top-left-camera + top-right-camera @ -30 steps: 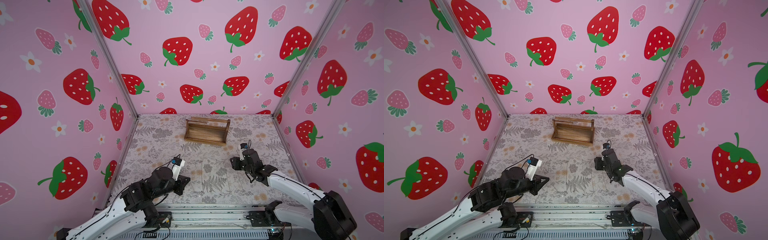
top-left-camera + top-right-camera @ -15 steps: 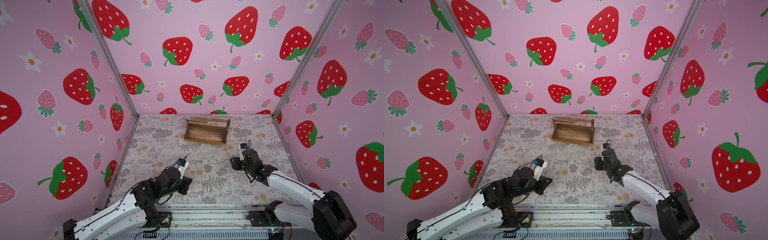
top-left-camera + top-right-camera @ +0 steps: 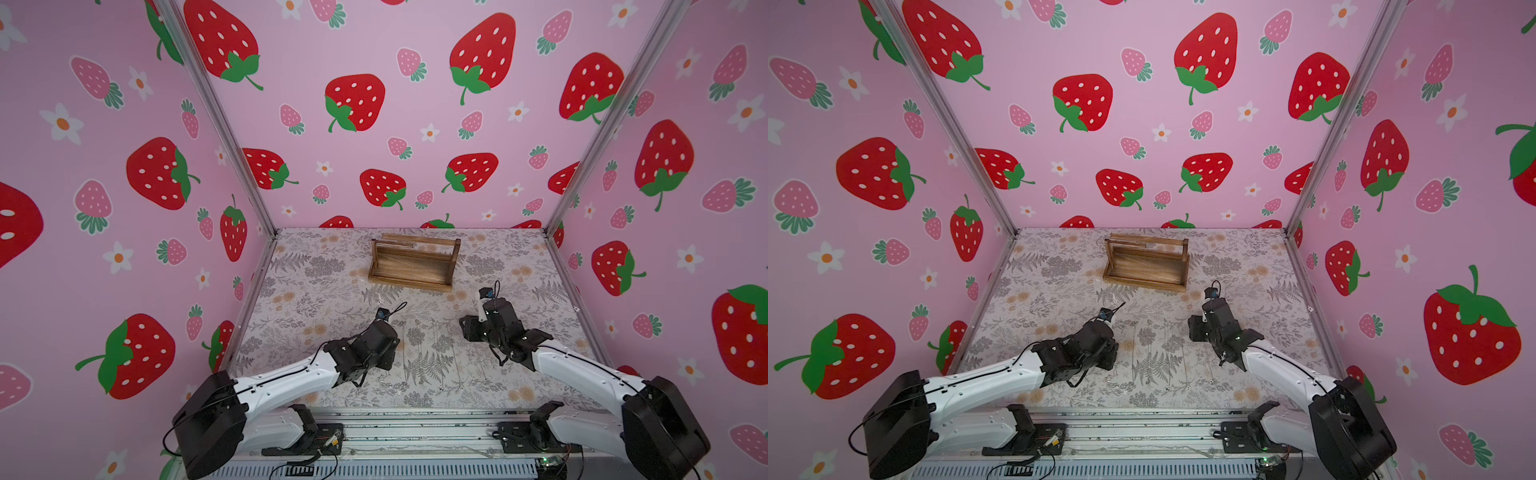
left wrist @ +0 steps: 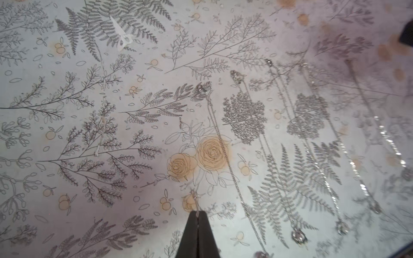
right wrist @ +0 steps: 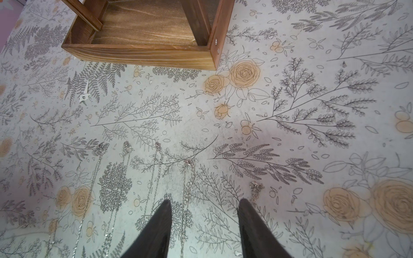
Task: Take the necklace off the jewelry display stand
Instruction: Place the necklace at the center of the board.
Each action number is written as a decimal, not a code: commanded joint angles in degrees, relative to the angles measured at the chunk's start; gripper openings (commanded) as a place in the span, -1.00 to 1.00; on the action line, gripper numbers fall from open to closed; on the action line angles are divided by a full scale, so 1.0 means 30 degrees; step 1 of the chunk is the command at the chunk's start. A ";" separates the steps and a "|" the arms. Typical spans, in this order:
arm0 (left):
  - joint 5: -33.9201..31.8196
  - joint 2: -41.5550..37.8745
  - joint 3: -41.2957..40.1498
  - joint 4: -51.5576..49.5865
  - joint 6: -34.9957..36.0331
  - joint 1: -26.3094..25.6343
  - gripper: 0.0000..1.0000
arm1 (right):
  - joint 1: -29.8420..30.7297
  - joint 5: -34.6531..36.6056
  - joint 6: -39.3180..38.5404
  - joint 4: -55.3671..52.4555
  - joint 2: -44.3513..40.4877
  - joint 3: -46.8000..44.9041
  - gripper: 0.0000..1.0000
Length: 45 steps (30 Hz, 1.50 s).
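My left gripper (image 4: 197,215) pinches the end of a thin silver necklace (image 4: 194,197), down by the flowery mat (image 4: 67,178). My right gripper (image 5: 205,201) has its fingers apart and holds nothing. More chains (image 5: 187,163) lie below it. The jewelry display stand (image 3: 409,282) sits far back, well apart.

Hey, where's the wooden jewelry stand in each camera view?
In a top view: jewelry display stand at the far middle of the table.
In a top view: same spot.
Left wrist: not in it.
Right wrist: partly cut off by the frame.
Shared by wrist views: row of necklaces lying flat.
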 commanded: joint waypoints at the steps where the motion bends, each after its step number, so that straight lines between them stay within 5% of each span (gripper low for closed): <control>1: -0.1013 0.2669 0.1945 0.1806 0.1318 0.1093 -1.00 | -0.0109 -0.0572 0.0108 0.0294 0.0188 0.0333 -0.01; 14: 0.0005 0.7408 0.4500 0.3112 0.2670 0.3338 -1.00 | -0.0109 -0.0373 0.0050 0.0279 0.0466 0.0418 -0.01; 45: 0.0579 0.9291 0.5654 0.3669 0.3029 0.4398 -0.92 | -0.0125 0.0228 -0.0097 0.0104 0.0479 0.0463 0.01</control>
